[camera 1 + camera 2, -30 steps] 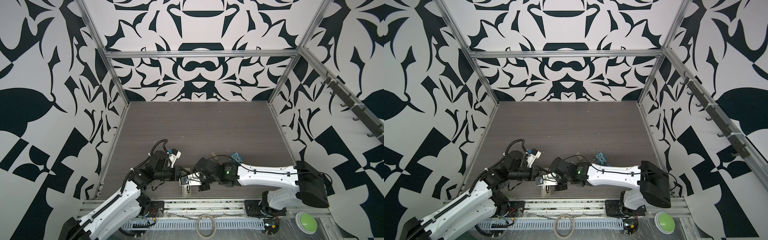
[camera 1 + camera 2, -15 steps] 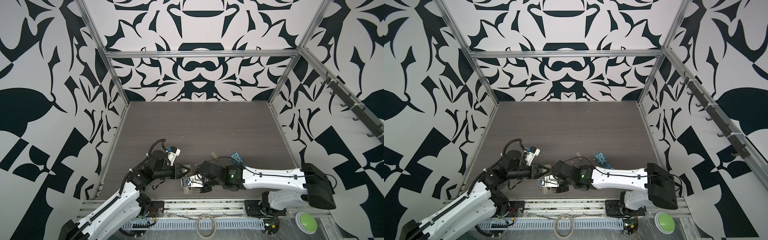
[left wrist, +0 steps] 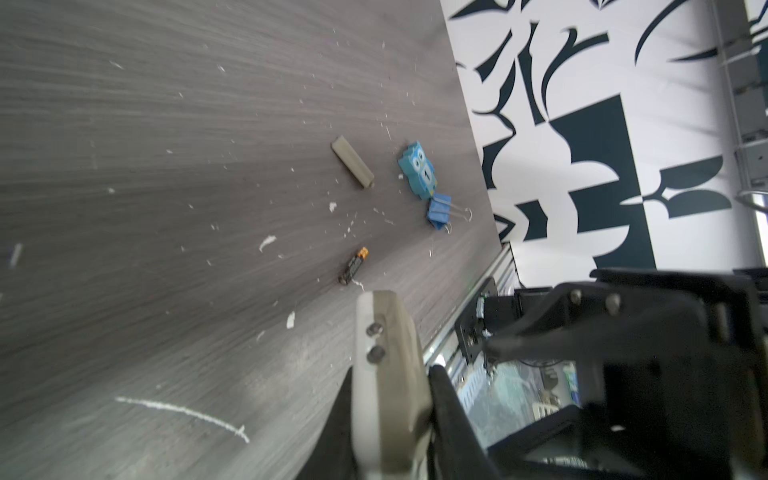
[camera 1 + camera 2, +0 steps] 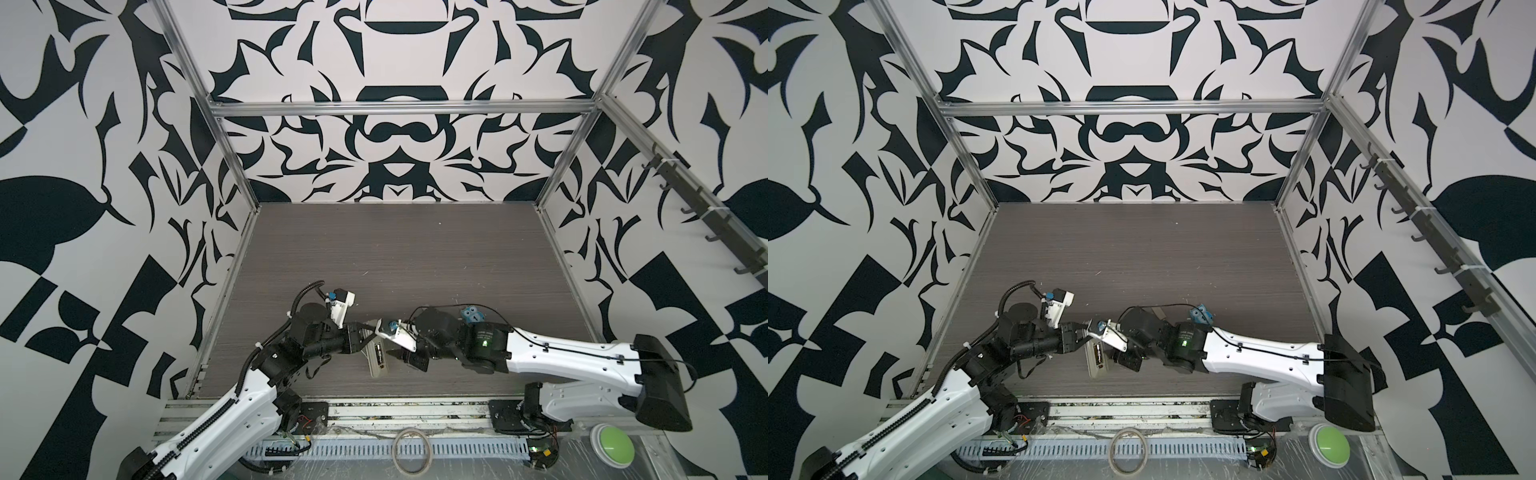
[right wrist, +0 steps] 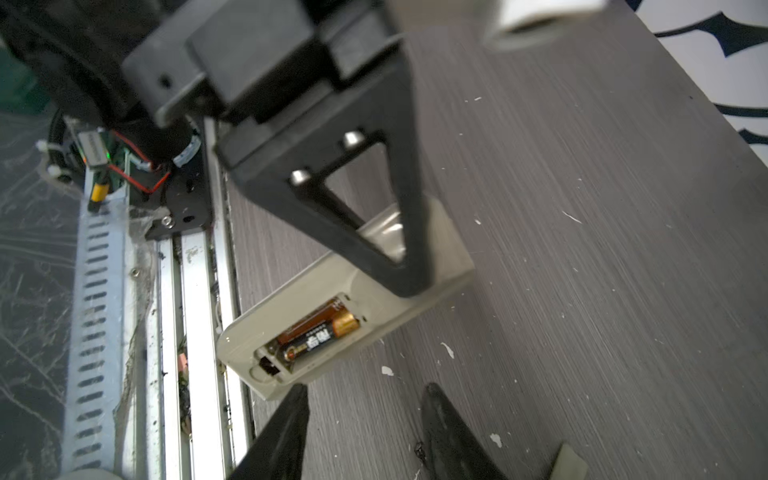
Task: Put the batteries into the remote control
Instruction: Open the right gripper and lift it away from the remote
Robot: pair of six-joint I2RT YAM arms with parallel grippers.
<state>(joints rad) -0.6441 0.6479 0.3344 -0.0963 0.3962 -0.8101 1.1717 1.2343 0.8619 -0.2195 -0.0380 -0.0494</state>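
White-shelled arms (image 4: 573,361) with black joints (image 4: 484,345), looped black cables (image 4: 309,285), silver-screwed black pincer fingers (image 5: 409,208)

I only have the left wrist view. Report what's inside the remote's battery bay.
Observer: In the right wrist view the bay on the remote control is uncovered, and one battery lies seated in it.
Operator: Now give me the state of the right end effector.
Observer: It is open and holds nothing. Its fingertips sit close to the bay end of the remote control.
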